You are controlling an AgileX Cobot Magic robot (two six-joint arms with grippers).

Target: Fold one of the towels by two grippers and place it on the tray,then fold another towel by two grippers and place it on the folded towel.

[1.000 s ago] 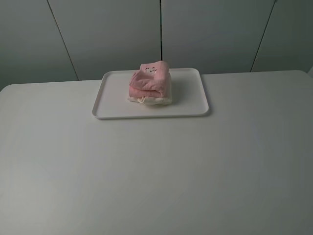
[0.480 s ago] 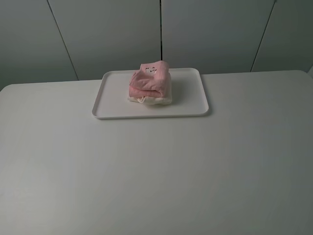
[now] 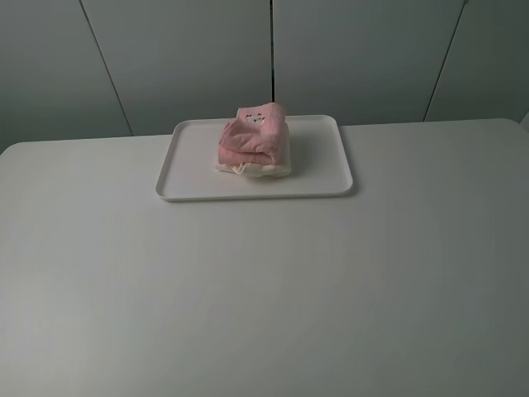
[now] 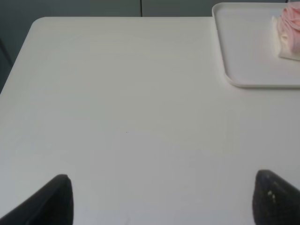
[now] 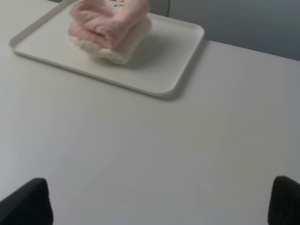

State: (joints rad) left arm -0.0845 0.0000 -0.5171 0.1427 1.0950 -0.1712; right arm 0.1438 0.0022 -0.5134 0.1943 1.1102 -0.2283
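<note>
The white tray (image 3: 194, 161) lies at the back middle of the table. On it sits the folded cream towel (image 3: 266, 169), with the folded pink towel (image 3: 252, 136) stacked on top. Neither arm shows in the exterior high view. In the left wrist view my left gripper (image 4: 166, 199) is open over bare table, its fingers wide apart, with the tray (image 4: 248, 56) and the pink towel (image 4: 291, 28) well away from it. My right gripper (image 5: 158, 201) is open too, holding nothing, short of the tray (image 5: 173, 51), the pink towel (image 5: 108, 18) and the cream towel (image 5: 117, 52).
A white table (image 3: 264, 289) spreads in front of the tray. Grey wall panels (image 3: 273, 58) stand right behind the table's back edge. The table's rounded left corner (image 4: 40, 23) shows in the left wrist view.
</note>
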